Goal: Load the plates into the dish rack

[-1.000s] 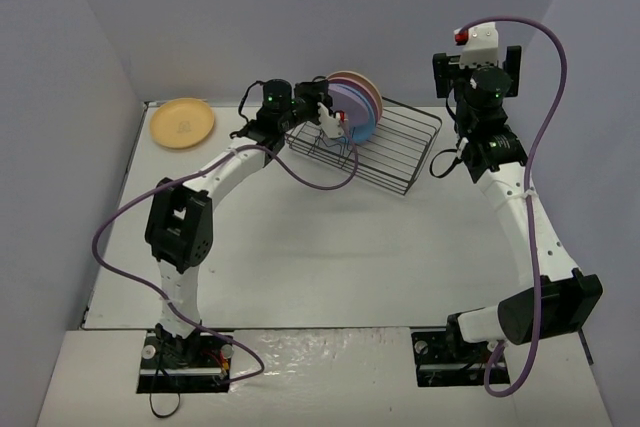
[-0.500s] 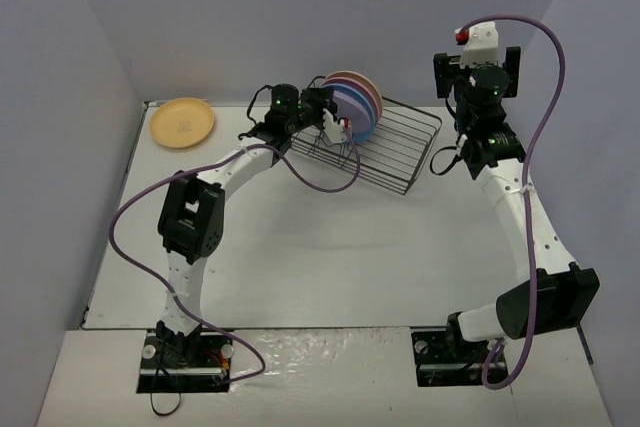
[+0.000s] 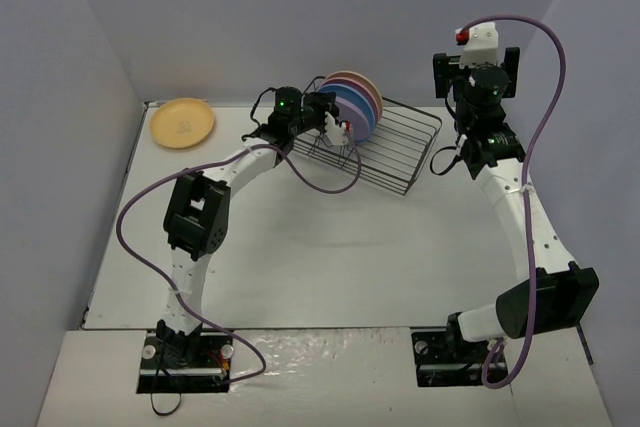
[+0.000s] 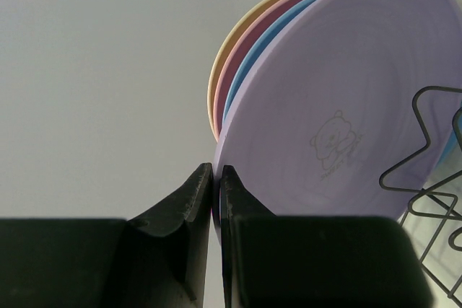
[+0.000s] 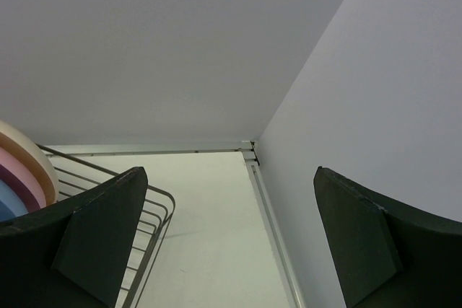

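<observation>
White tabletop: the table (image 3: 330, 257) carries a dark wire dish rack (image 3: 400, 147), set at an angle near the far edge. The left arm (image 3: 200, 217) reaches across to the rack's left end. The right arm (image 3: 520, 207) stands raised by the right wall, off the rack's right end.

Four plates stand on edge, packed close together, at the left end of the rack. The cream plate (image 5: 25, 142) is farthest from the left wrist camera, followed by the pink plate (image 4: 245, 45) and the light-blue plate (image 4: 268, 45). Nearest is the lilac plate (image 4: 346, 106), which bears a small bear outline. A fifth, the yellow-orange plate (image 3: 182, 123), lies flat on the table in the far left corner, well apart from the rack.

The left gripper (image 4: 216, 192) is clenched on the upper rim of the lilac plate, its fingers almost meeting with the thin edge between them. The right gripper (image 5: 229, 178) is spread wide and grasps nothing. It is aimed at the back corner, with the rack's end at the lower left of its view.
</observation>
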`<state>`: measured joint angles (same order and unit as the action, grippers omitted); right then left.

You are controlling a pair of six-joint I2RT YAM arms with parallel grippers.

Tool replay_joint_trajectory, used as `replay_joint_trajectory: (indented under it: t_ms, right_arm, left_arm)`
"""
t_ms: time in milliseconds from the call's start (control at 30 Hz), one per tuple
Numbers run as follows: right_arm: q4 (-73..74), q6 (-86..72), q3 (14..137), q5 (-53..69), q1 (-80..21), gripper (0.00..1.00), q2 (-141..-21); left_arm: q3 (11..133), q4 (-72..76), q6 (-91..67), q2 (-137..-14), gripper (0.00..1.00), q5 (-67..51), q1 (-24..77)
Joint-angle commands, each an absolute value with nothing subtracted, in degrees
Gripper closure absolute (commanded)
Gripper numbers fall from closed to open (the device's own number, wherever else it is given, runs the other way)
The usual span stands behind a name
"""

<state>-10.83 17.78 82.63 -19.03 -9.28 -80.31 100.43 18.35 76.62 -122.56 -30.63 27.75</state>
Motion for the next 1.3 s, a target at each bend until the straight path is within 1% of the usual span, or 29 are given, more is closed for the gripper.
replay_joint_trajectory:
  t_ms: [0, 100, 200, 333, 367, 433, 500, 600, 667, 733, 800, 833, 933, 1067, 1167, 1267]
  right_arm:
    - [-14.96, 17.12, 85.22, -19.21, -8.58, 0.03, -80.44]
    - [-15.1, 16.89, 85.0, -19.44, -8.44, 0.03, -80.51]
    - [-14.84, 16.8, 85.08, -19.25, -8.35, 0.03, -80.58]
    - [-14.68, 16.87, 84.81, -19.25, -8.26, 0.03, -80.33]
    - [-14.59, 16.87, 84.73, -19.33, -8.26, 0.03, -80.25]
    - [-14.59, 16.96, 84.63, -19.61, -8.26, 0.03, -80.15]
    - [-14.6, 16.96, 84.45, -19.78, -8.16, 0.03, -79.97]
    - [-14.68, 16.96, 84.38, -19.92, -8.02, 0.03, -79.89]
    - [-14.64, 16.93, 84.34, -19.95, -7.87, 0.03, -79.81]
    - [-14.52, 16.88, 84.36, -19.88, -7.82, 0.03, -79.8]
    - [-14.42, 16.8, 84.45, -19.71, -7.82, 0.03, -79.49]
    - [-14.35, 16.66, 84.43, -19.66, -7.79, 0.03, -79.32]
    - [-14.22, 16.17, 84.16, -19.08, -7.73, 0.02, -78.45]
    - [-13.62, 15.17, 84.11, -17.12, -7.73, 0.01, -77.61]
    - [-11.02, 13.4, 85.26, -14.78, -7.73, 0.0, -77.5]
    - [-8.67, 10.15, 85.95, -12.75, -7.73, 0.0, -77.7]
  left_arm:
    - [104.9, 22.45, 77.56, -119.51, 1.0, -32.8, 28.04]
    - [105.06, 18.54, 78.52, -119.44, 1.0, -33.91, 28.26]
    - [105.13, 16.61, 80.38, -120.24, 1.0, -33.58, 28.48]
    - [106.08, 15.82, 79.03, -120.93, 1.0, -33.66, 28.48]
    - [106.51, 15.65, 78.67, -121.19, 0.96, -33.49, 28.48]
    - [107.53, 15.73, 78.02, -121.93, 0.61, -33.44, 28.48]
    - [108.33, 15.66, 77.48, -122.38, 0.45, -32.64, 28.57]
    - [109.36, 15.24, 76.41, -122.63, 0.35, -32.17, 28.71]
    - [108.88, 16.0, 76.07, -122.25, 0.23, -31.97, 28.78]
    - [108.5, 16.93, 75.32, -121.77, 0.17, -31.74, 28.83]
    - [108.15, 16.74, 73.67, -120.4, 0.04, -31.65, 28.98]
    - [107.88, 16.44, 72.49, -119.28, 0.03, -31.77, 29.04]
    - [106.18, 16.0, 67.9, -114.9, 0.03, -32.84, 29.09]
    - [104.85, 15.7, 57.62, -109.27, 0.03, -32.84, 29.09]
    - [107.32, 13.45, 42.94, -104.67, 0.03, -25.97, 29.09]
    - [118.65, 1.07, 22.74, -103.84, 0.03, -17.35, 27.22]
